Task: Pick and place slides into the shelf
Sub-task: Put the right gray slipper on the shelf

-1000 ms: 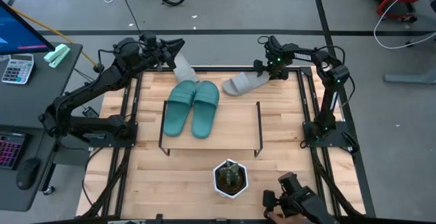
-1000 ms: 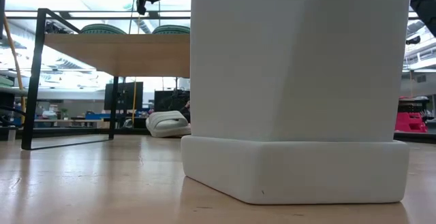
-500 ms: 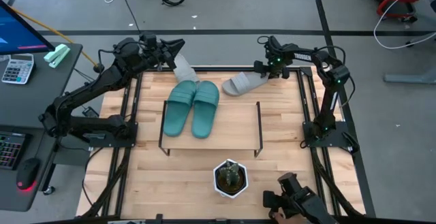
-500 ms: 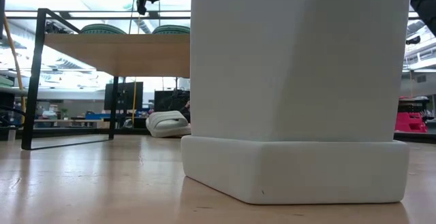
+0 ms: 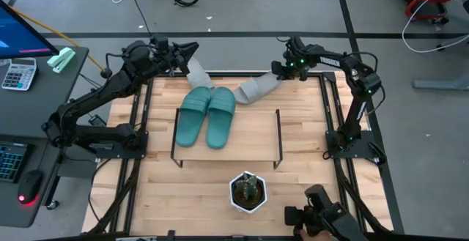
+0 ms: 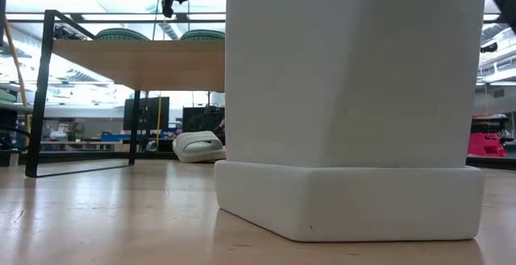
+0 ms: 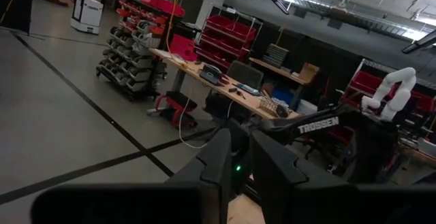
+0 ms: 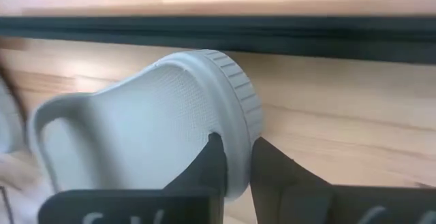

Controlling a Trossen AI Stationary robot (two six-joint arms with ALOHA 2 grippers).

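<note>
Right gripper point(image 5: 281, 71) at the table's point(image 5: 308, 160) far edge, clamped on the heel of a grey slide point(image 5: 253, 89) reaching from it toward the shelf point(image 5: 253, 135). Teal pair point(image 5: 208, 114) on the shelf, nearer the left gripper point(image 5: 192, 50), which is empty above the other grey slide point(image 5: 198, 75). Potted cactus point(image 5: 248, 190) well apart from both.

looks like a robotics lab or workshop, grey concrete floor point(image 5: 242, 6) with cables, red parts-bin racks point(image 7: 139, 30), cluttered workbench point(image 7: 225, 81), keyboard and calculator point(image 5: 18, 72) on a side desk
</note>
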